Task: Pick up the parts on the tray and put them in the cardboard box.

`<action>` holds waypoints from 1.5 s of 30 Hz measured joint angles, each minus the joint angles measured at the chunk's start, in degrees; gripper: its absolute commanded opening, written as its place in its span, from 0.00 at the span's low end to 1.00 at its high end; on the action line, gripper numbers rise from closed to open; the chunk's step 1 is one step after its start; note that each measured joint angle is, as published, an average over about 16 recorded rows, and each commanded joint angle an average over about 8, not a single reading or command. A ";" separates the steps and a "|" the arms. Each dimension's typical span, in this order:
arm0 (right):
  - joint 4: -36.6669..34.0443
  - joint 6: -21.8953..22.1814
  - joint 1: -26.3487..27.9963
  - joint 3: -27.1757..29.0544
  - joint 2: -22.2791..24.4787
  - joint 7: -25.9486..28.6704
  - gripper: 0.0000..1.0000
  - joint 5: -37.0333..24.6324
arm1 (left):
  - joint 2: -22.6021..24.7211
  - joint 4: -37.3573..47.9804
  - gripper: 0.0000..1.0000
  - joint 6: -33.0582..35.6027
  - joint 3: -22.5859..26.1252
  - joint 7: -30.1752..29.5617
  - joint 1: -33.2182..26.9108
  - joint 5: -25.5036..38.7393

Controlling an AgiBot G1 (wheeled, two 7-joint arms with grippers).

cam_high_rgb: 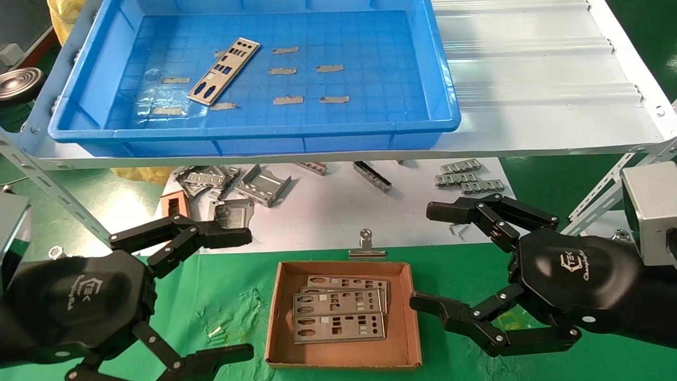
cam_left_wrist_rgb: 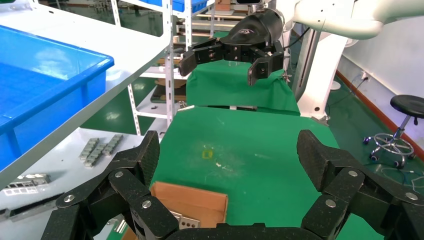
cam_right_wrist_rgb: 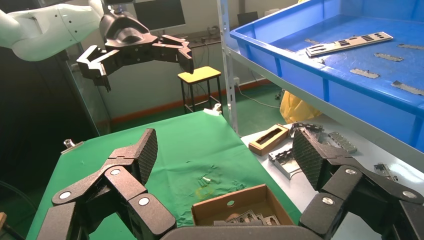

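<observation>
One plate (cam_high_rgb: 223,71) is lying tilted in the blue tray (cam_high_rgb: 79,114) at the upper left of the head view. Several more plates (cam_high_rgb: 338,315) are sitting stacked in the cardboard box (cam_high_rgb: 275,317) at bottom centre. The left gripper (cam_high_rgb: 232,296) and right gripper (cam_high_rgb: 431,256) are hovering on either side of the box, fingers spread, holding nothing.

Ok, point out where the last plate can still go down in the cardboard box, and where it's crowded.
In the cardboard box, bare floor shows along the wall nearest the left gripper and across the robot-side strip. The stacked parts crowd the middle and the right gripper side. In the tray, one part remains.
</observation>
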 measured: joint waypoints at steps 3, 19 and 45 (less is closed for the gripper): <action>0.00 0.00 0.00 0.00 0.00 0.00 1.00 0.00 | 0.02 0.05 1.00 0.01 0.03 0.01 -0.02 0.00; 0.00 0.00 0.00 0.00 0.00 0.00 1.00 0.00 | 0.08 0.16 1.00 0.04 0.10 0.07 -0.08 0.00; 0.00 0.00 0.00 0.00 0.00 0.00 1.00 0.00 | 0.11 0.23 1.00 0.04 0.14 0.07 -0.10 -0.01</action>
